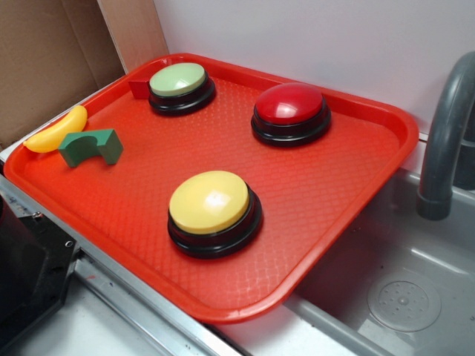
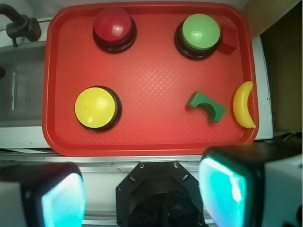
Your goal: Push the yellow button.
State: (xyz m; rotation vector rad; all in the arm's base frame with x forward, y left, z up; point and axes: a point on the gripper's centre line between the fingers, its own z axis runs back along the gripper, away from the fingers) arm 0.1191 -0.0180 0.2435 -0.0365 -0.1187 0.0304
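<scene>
Red tray (image 1: pixel 386 141) holds yellow button (image 1: pixel 209 200), two more buttons, toys.

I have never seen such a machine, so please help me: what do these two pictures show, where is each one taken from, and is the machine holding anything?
This is a small robot arm. One picture looks from the side at a red tray beside a grey sink. The other comes from a camera on the arm's wrist, looking straight down; the two blurred pads at the bottom belong to its hand, which is open and holds nothing.

On the tray stand three big push buttons: the yellow button, a red button and a green button. There are also a toy banana, a green arch block and a small red block touching the green button.
</scene>
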